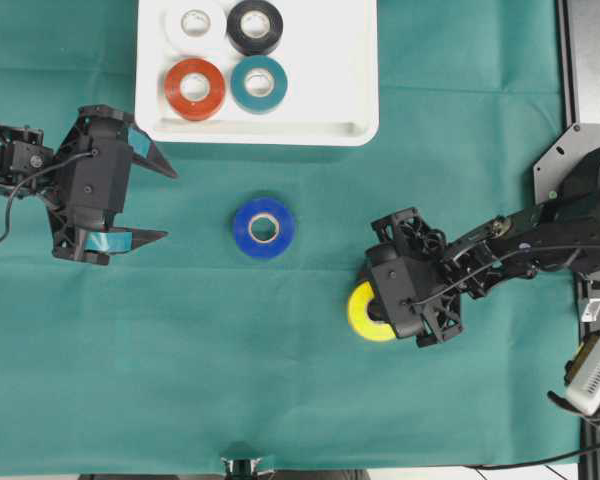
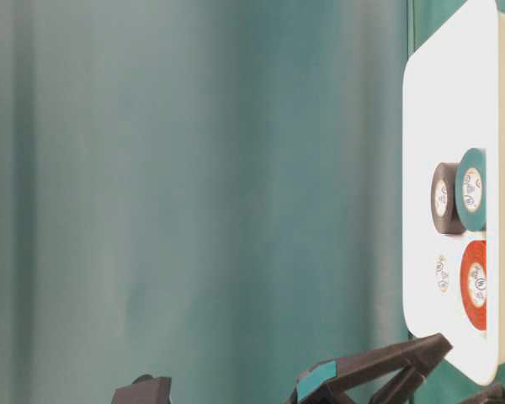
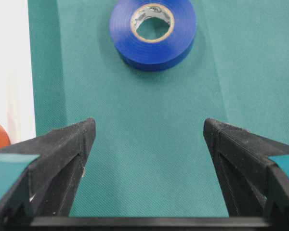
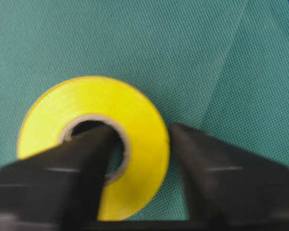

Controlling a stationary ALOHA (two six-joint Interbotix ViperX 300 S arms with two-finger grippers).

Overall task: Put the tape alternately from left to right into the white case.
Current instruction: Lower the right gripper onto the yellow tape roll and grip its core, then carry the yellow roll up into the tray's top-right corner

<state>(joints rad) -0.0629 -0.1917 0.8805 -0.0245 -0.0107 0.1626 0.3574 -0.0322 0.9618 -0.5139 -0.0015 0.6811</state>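
Where the green cloth (image 1: 180,380) covers the surface, it lies flat with faint creases, and a black and metal frame (image 1: 590,70) stands past its right edge. Open cloth runs along the whole near side and between the two arms.

The white case (image 1: 350,100) sits at the far edge, its right half bare. In its left half lie four rolls in two rows: white tape (image 1: 195,22) and black tape (image 1: 255,26) at the back, red-orange tape (image 1: 194,88) and teal tape (image 1: 259,84) in front, each pair just beside the other.

The blue tape (image 1: 264,227) lies flat on the cloth, midway between the arms and clear of the case. The left pincer (image 1: 160,205) is spread wide and holds nothing, pointing toward the blue roll.

The right pincer (image 4: 142,144) is clamped on the yellow tape (image 4: 135,115), one finger inside the core and the other against the outer wall, at the right of the cloth.
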